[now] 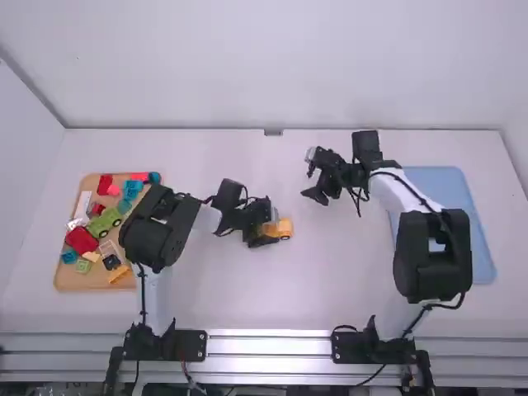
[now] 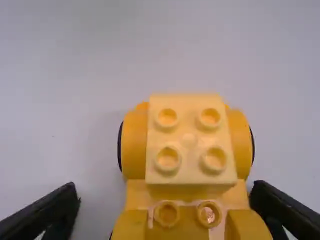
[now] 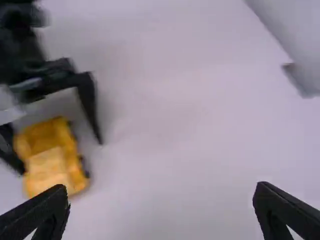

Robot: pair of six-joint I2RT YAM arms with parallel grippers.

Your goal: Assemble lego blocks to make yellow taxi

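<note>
1. Near the middle of the desk [image 1: 330, 289], well in from its near edge, stands the yellow toy car [image 2: 191, 197], the task's thing, upright and partly built. A pale yellow 4-stud brick [image 2: 190, 132] sits squarely on its end between the wheels, probably as the bonnet; 2 bare studs show just behind it.
2. Around the car, the left hand [image 2: 165, 189] has its fingers parted, with a visible gap on 1 side and a fingertip close against the other. I judge the spread is for straddling the body, to steady or square it, or to let it go.
3. Toward the desk's far edge, the right hand [image 3: 162, 186] hangs open with nothing between its fingers, well apart from the car, likely so the left has room.
4. By the desk's left edge, the wooden tray [image 1: 82, 285] holds assorted loose bricks [image 1: 81, 240], presumably kept aside as a supply.
5. Along the desk's right edge lies the blue tray [image 1: 445, 223], perhaps meant for the finished taxi.
6. Assembly looks well along. The next move probably calls for another piece on the bare studs; uneven finger contact could nudge the car round before it is seated.
</note>
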